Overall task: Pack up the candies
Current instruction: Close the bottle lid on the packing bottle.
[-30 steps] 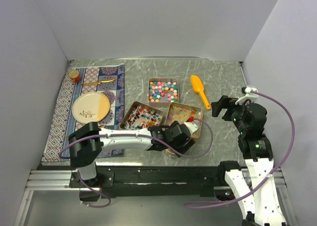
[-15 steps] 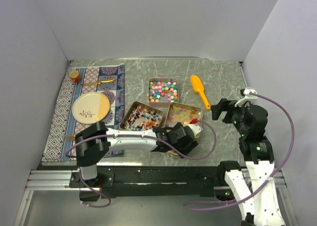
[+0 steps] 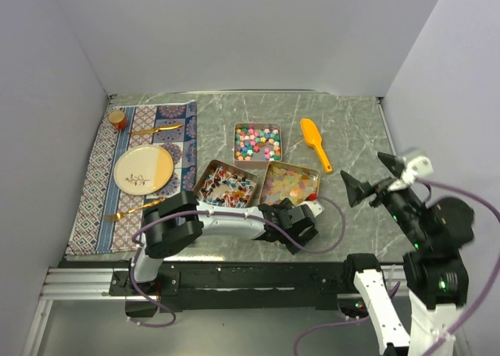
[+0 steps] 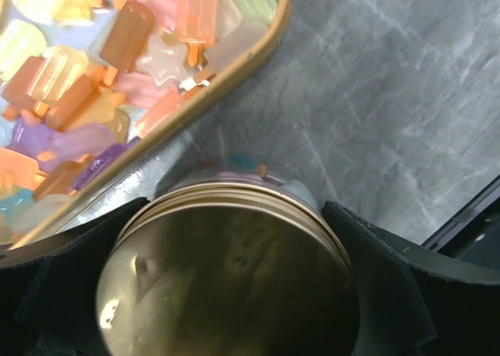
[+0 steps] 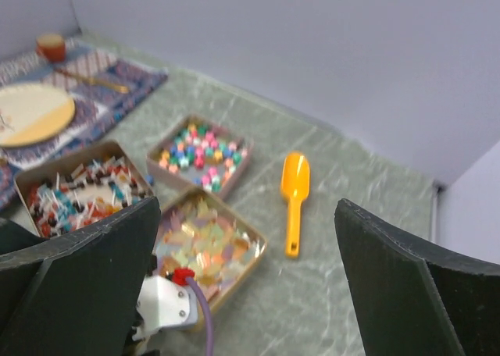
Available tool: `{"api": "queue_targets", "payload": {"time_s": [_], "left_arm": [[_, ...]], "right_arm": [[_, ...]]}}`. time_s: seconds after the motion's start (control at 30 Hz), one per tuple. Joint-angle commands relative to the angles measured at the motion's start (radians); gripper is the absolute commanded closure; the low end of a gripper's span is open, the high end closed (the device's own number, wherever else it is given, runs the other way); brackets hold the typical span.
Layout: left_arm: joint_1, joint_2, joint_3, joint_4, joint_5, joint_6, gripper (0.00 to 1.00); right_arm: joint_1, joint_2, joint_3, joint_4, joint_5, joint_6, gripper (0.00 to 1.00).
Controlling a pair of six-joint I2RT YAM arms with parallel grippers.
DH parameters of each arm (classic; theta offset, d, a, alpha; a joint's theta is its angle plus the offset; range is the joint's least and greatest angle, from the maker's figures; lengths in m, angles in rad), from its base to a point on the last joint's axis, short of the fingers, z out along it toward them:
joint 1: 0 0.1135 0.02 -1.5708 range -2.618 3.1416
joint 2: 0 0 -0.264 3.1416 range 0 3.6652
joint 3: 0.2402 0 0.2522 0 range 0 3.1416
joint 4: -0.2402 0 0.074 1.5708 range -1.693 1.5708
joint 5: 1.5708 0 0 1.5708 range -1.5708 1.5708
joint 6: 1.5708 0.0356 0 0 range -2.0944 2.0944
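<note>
Though loose in tins [image 3: 258, 124], candies [image 3: 258, 143] (long axes jumbled).

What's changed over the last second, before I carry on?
The left arm's elbow swung in towards the middle, and the left gripper drew back slightly from the translucent candies in their tin, towards the near edge. Its fingers flank a gold-lidded jar, grip unclear. The right arm pulled back to the right, with the right gripper open and empty. The orange scoop and plate stayed put.
</note>
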Motion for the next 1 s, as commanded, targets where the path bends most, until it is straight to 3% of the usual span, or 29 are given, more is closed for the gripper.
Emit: {"api": "queue_targets", "payload": {"time_s": [0.0,0.47,0.67,0.97], "left_arm": [[-0.005,-0.011,0.037,-0.039,-0.005,-0.015,0.03],[-0.007,-0.135,0.077,-0.084,0.046,0.028,0.03],[-0.007,-0.191,-0.029,-0.032,0.028,0.031,0.03],[-0.008,-0.194,-0.052,0.03,0.043,0.053,0.03]], "right_arm": [[-0.006,0.054,-0.061,-0.028,0.039,-0.009,0.0],[-0.006,0.067,-0.128,-0.037,-0.004,-0.024,0.0],[-0.006,0.051,-0.217,0.033,0.052,0.108,0.0],[-0.006,0.12,-0.228,0.066,0.0,0.099,0.0]]}}
